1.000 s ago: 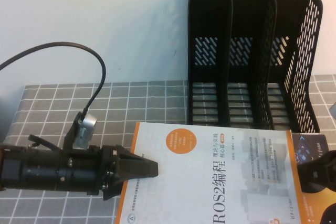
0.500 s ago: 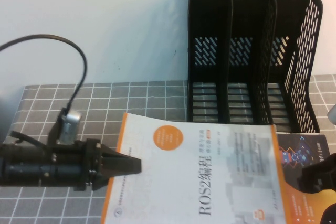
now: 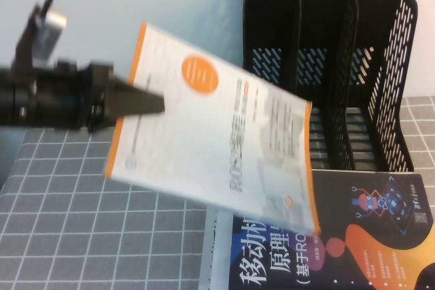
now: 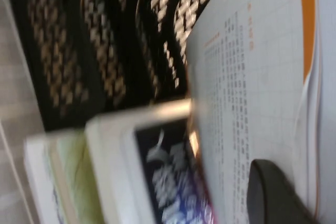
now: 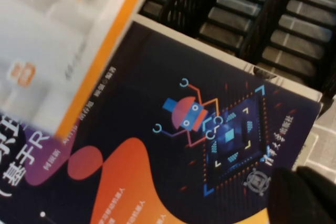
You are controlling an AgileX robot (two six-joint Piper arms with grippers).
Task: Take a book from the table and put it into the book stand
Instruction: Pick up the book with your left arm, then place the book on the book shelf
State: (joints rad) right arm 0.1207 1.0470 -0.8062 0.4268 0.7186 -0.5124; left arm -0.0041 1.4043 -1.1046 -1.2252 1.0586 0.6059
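My left gripper [image 3: 153,102] is shut on the left edge of a white book with orange trim [image 3: 217,140] and holds it tilted in the air, left of the black three-slot book stand [image 3: 326,66]. In the left wrist view one fingertip [image 4: 273,192] presses the book's page [image 4: 252,77], with the stand [image 4: 105,35] behind. A dark blue and orange book [image 3: 353,236] lies flat on the table in front of the stand. My right gripper [image 5: 307,198] is out of the high view; in the right wrist view it is shut, just above that dark book's corner [image 5: 184,145].
The table has a grey checkered cloth [image 3: 81,222]. The stand's slots [image 5: 252,14] hold nothing. The dark book lies on top of another white-edged book [image 4: 63,182]. A white wall is behind the stand.
My left gripper has lifted the white book off the dark book, up and to the left, tilting it. My right gripper has drawn back out of the high view.
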